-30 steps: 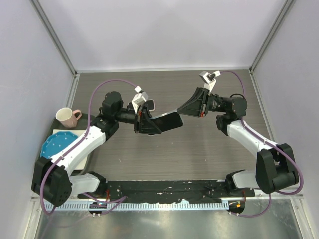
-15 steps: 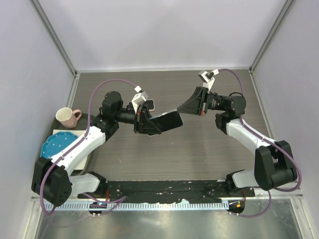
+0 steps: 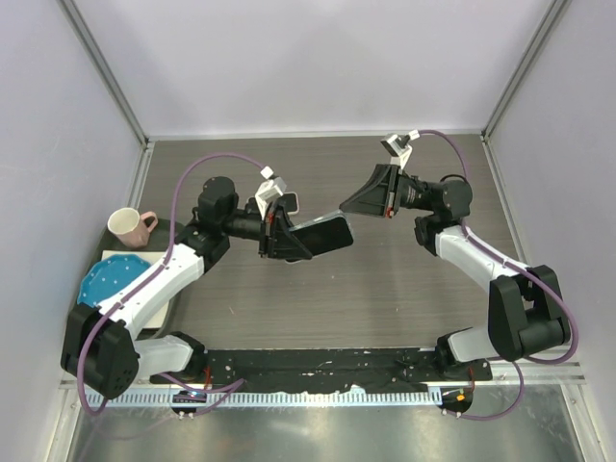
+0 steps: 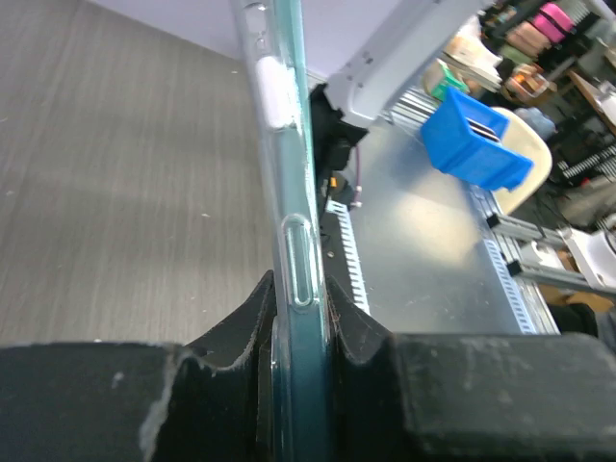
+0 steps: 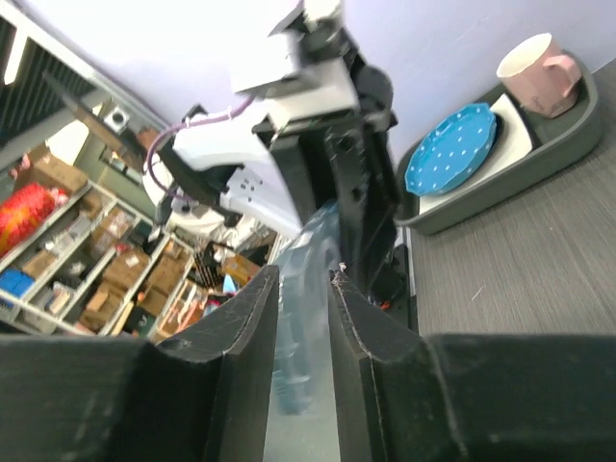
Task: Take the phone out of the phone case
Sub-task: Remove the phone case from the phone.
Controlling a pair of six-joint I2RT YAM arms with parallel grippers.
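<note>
The phone (image 3: 325, 234) is dark teal and sits in a clear case (image 3: 329, 218), held in the air over the middle of the table. My left gripper (image 3: 287, 238) is shut on one end of it. In the left wrist view the phone (image 4: 304, 404) stands edge-on between the fingers, and the case (image 4: 285, 115) runs up along it. My right gripper (image 3: 346, 206) is opening at the case's far edge. In the right wrist view the translucent case (image 5: 306, 252) lies blurred between the pads of my right gripper (image 5: 303, 281).
A grey tray (image 3: 171, 229) at the left table edge holds a pink mug (image 3: 128, 226) and a blue dotted plate (image 3: 111, 277). These also show in the right wrist view, the mug (image 5: 539, 63) and the plate (image 5: 452, 149). A black strip (image 3: 318, 366) runs along the near edge.
My right gripper has shifted slightly toward the far side, opening at the case edge. The left gripper and the phone have stayed almost still.
</note>
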